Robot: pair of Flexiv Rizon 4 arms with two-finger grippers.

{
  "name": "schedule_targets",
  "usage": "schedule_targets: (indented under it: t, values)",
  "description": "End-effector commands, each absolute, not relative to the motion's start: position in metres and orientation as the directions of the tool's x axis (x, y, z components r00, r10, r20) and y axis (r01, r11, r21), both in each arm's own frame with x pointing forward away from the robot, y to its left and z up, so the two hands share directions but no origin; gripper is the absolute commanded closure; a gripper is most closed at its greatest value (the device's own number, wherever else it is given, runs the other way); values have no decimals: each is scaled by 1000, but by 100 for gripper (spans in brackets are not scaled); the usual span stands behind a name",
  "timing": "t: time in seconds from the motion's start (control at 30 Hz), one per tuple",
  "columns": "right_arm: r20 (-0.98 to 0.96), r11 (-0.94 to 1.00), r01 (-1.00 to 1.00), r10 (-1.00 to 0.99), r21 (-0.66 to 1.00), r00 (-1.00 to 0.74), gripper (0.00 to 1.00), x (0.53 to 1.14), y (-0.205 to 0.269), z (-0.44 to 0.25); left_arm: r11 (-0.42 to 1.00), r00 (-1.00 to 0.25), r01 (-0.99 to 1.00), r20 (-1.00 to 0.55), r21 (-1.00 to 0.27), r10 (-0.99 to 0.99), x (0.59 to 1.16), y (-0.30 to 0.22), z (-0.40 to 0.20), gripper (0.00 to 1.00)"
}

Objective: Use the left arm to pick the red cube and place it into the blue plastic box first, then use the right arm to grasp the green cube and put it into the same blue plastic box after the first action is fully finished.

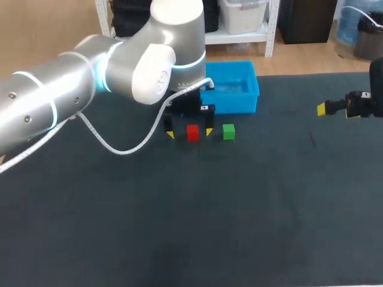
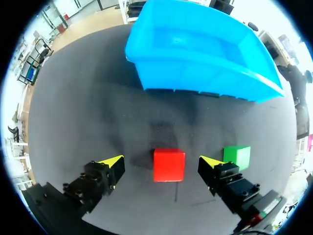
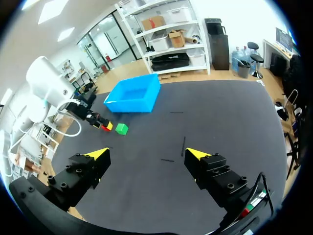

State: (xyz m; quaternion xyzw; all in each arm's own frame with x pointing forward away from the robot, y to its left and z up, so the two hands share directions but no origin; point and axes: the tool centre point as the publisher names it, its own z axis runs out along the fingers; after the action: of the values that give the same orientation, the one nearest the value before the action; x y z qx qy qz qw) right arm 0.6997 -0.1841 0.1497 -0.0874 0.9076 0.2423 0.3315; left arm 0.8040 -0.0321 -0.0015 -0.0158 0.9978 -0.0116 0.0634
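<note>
Left gripper (image 2: 162, 160) stood wide open astride the red cube (image 2: 169, 165), holding nothing.
We judged it set low so the fingers could close; the cube lay just before the blue plastic box (image 2: 200, 44). The green cube (image 2: 237, 156) sat close beside one finger; our right gripper (image 3: 146, 153) hung open, empty, well apart.

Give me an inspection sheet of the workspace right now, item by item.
Surface: dark table, a few faint marks.
Job's things: red cube and green cube side by side in front of the blue plastic box; no cube shows inside it.
Clutter: nothing seen.
Grippers: left gripper open, fingers either side of the red cube with gaps; right gripper open over bare table, far from the cubes.
Cables: white cable looping from the left arm to its gripper.
Surroundings: white shelves with storage boxes, a bin, water jugs and chairs beyond the table.
</note>
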Motion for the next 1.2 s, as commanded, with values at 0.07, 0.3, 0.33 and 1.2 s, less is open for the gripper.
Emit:
schedule_targets:
  t: [0.07,0.3,0.33,1.2]
  values:
    - [-644,866,-321,1,383,-765,0,700,-185,150,999,-993,-30,-113,-21,-32,810,-35,-4,0]
    - [-644,866,-321,1,383,-765,0,700,-185,150,999,-992,-22,-126,-27,-25,810,-35,-5,100]
    - [-644,866,-321,1,383,-765,0,700,-185,150,999,-991,-21,-128,-27,-25,810,-35,-5,100]
    - [-644,866,-321,1,383,-765,0,700,-185,150,998,-968,17,-252,-58,1,814,-34,65,100]
